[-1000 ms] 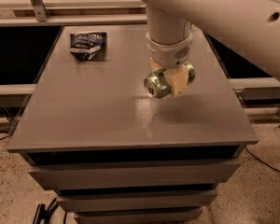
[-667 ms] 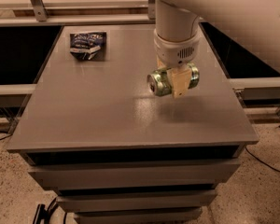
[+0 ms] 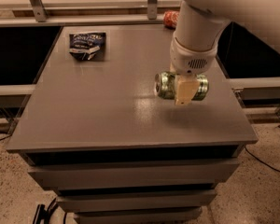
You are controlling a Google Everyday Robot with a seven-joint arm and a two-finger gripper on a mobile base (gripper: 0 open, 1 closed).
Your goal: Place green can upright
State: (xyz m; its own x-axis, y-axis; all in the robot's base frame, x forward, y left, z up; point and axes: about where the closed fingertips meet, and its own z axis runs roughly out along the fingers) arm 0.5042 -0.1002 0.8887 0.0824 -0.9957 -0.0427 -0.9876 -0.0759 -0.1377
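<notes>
The green can (image 3: 165,85) lies on its side in the air, its silver top facing left, held above the right half of the grey table top (image 3: 107,111). My gripper (image 3: 184,87) hangs from the white arm and is shut on the green can around its middle; one cream finger (image 3: 185,90) crosses the can's front. The can's right end sticks out past the finger. A faint shadow lies on the table below it.
A dark blue snack bag (image 3: 87,45) lies at the table's back left. An orange-red can (image 3: 171,18) lies at the back edge, partly behind the arm. The table's right edge is close to the gripper. Drawers sit under the top.
The gripper with the green can has shifted to the right and slightly toward the front, and the can has turned more level, its top facing left.
</notes>
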